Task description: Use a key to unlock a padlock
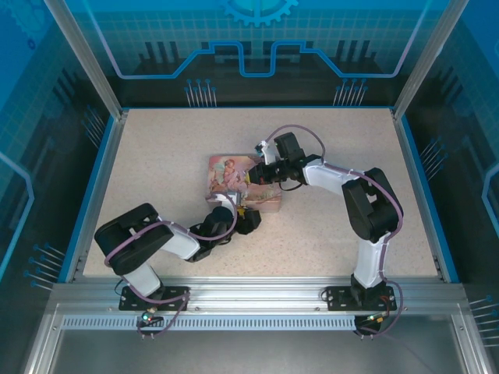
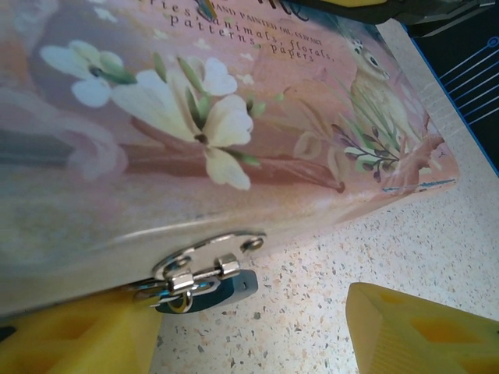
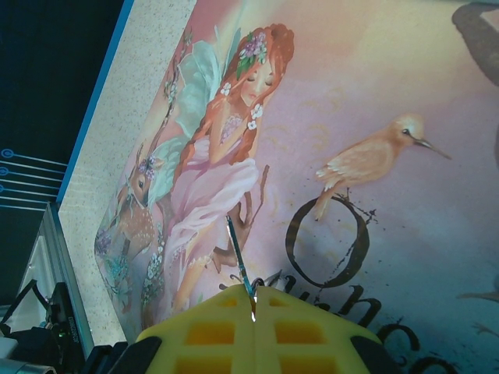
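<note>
With the key (image 3: 236,253) pinched in my right gripper (image 3: 255,302), my left gripper (image 2: 253,336), fingers spread, must next steady the padlock (image 2: 217,290).

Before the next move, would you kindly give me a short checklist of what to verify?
1. Key held: ok. The key sticks out from the shut right gripper.
2. Padlock on the hasp: ok. The padlock hangs from the hasp on the pink tin.
3. Padlock steadied: not ok. The left gripper is open, with its fingers apart in front of the padlock.
4. Key at the padlock: not ok. The right gripper is above the tin's lid, not at the front.
5. Keyhole facing: cannot tell.
</note>
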`<state>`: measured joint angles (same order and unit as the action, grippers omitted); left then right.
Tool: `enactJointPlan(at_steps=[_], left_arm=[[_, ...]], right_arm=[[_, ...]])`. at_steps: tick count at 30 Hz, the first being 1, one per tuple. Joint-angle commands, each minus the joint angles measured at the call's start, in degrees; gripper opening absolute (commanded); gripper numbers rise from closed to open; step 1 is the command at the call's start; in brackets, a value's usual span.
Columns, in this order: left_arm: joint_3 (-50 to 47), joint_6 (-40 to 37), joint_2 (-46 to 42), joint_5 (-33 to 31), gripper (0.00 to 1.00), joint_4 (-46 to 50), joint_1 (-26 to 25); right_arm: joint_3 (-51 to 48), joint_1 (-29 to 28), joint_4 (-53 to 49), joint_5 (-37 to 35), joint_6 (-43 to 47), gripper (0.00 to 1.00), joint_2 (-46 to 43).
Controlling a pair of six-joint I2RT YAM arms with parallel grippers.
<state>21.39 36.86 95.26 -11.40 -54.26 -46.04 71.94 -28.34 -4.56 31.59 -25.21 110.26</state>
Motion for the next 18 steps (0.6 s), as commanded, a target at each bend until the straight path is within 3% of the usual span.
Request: enactJointPlan(at_steps=[1, 8, 18], left_arm=[[1.07, 0.75, -1.87, 0.26, 0.59, -6.85, -0.72], [0.83, 0.05, -4.43, -1.94, 0.39, -3.69, -1.07], [0.72, 0.99, -5.12, -2.54, 0.29, -3.05, -1.07]], right_arm=[[-3.83, -0.34, -9.33, -2.33, 0.43, 0.00, 3.13], [-3.91, -0.38, -9.17, -2.42, 0.36, 0.00, 2.82], [-5.21, -0.31, -7.52, -2.46, 0.75, 0.00, 1.30]])
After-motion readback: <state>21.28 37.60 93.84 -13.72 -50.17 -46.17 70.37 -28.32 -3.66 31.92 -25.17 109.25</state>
